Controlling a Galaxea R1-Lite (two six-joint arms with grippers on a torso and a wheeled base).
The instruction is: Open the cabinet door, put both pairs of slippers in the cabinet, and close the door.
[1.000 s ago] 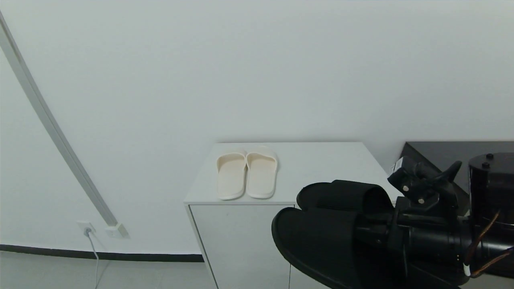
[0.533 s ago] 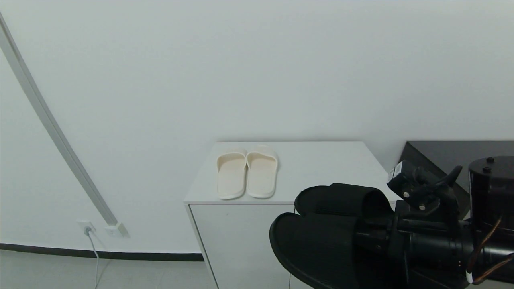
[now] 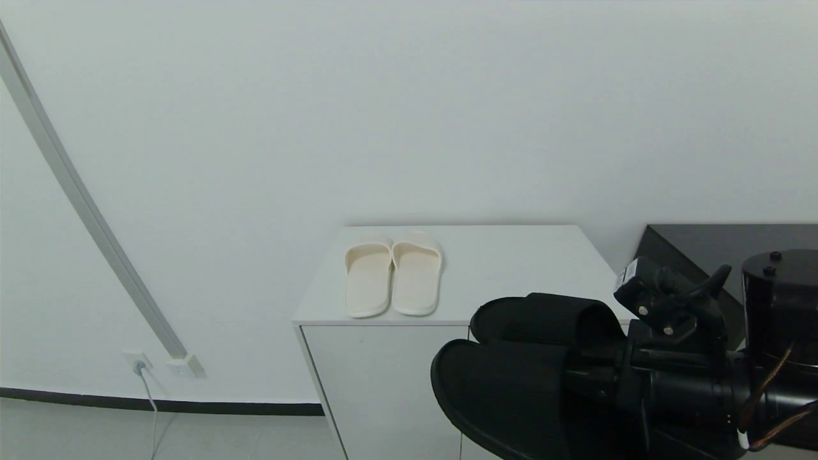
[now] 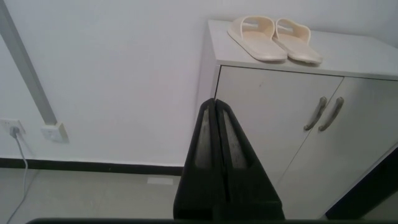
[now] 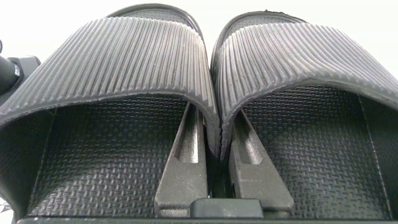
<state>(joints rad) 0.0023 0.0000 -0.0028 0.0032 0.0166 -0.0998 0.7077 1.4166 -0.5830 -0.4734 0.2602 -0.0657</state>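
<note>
Right claw [image 5: 216,121] clamps black slippers [image 3: 524,364] by inner walls, lower right, cut off below. White slippers [image 3: 393,278] atop cabinet [image 3: 383,383], centre. Left wrist view adds handles [image 4: 326,113], doors [image 4: 273,118] shut; left claw [image 4: 216,109] closed, empty.

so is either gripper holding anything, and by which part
The right gripper holds the black slippers as a pair, one finger inside each, pinching their touching inner sides under the straps. The left gripper is shut, empty.

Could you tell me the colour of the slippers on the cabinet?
Cream slippers; clearest in the left wrist view.
</note>
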